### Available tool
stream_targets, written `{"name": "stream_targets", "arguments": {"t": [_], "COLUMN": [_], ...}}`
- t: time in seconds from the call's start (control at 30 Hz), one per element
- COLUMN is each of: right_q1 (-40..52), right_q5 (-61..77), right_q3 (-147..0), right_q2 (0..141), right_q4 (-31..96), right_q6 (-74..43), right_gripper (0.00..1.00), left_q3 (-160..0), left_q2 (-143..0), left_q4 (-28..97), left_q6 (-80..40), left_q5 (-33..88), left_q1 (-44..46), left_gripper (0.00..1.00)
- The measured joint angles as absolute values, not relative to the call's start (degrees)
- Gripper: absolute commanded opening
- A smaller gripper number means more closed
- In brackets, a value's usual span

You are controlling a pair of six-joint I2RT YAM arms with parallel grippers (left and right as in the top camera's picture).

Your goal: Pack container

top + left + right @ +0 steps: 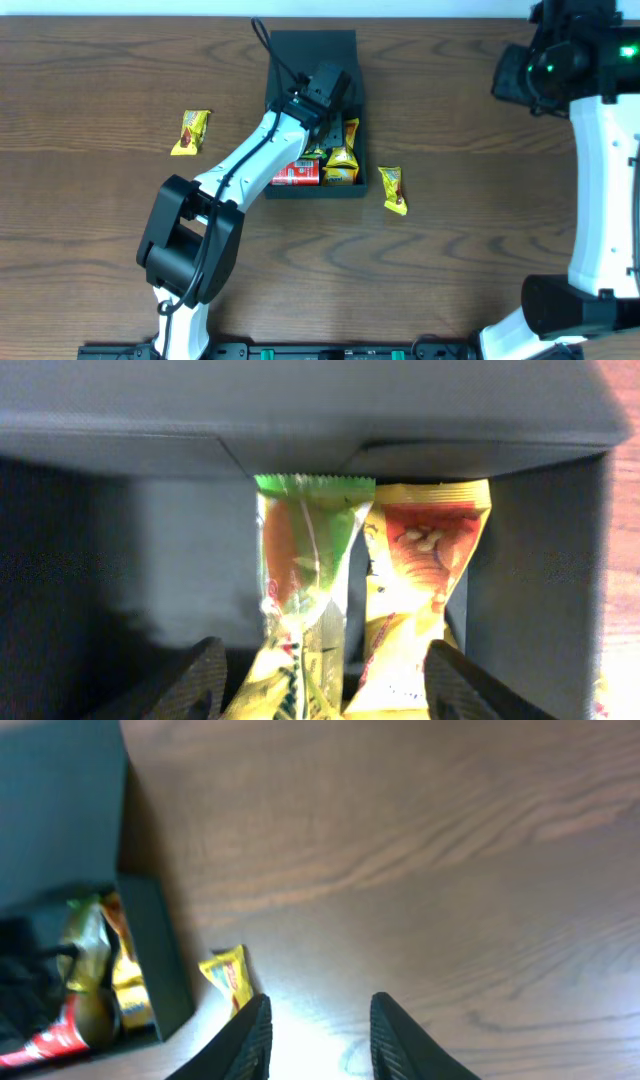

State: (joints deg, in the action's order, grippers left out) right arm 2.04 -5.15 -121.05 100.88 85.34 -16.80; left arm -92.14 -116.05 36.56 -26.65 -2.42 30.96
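The black container (pixel 300 48) stands at mid-table with its flap lid open at the back. My left gripper (pixel 332 108) reaches into it. In the left wrist view it (pixel 325 695) stands open, its fingers (pixel 195 685) wide apart on either side of two upright snack packets: a green-topped one (pixel 305 580) and a yellow-and-red one (pixel 420 570), neither squeezed. One more yellow packet (pixel 342 155) and a red can (pixel 296 173) lie in the container's front. My right gripper (pixel 320 1040) hovers open over bare table, with nothing between its fingers.
One yellow packet (pixel 190 132) lies on the table left of the container. Another packet (pixel 392 189) lies just right of its front corner and shows beside my right gripper's left finger (pixel 230 978). The container's wall (pixel 160 960) is at that view's left.
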Motion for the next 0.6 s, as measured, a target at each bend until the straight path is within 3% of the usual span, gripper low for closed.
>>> {"name": "stream_targets", "arguments": {"t": [0.17,0.4,0.6], "right_q1": [2.37,10.59,15.09], "right_q5": [2.7,6.94,8.12], "right_q3": [-105.1,-90.35,-77.82], "right_q2": [101.16,101.3,101.32], "right_q4": [79.7,68.47,60.9], "right_q6": [-14.2,-12.95,-12.97], "right_gripper": [0.33,0.32,0.33], "left_q3": [-98.04,-98.61,-84.01], "left_q2": [-107.96,-92.62,-90.83], "left_q4": [44.36,59.66,54.98], "left_q6": [-24.4,-23.97,-23.99], "left_q5": [-11.66,-15.66,-15.0], "left_q1": [27.83,11.75,6.48], "left_gripper": [0.66,0.63,0.67]}}
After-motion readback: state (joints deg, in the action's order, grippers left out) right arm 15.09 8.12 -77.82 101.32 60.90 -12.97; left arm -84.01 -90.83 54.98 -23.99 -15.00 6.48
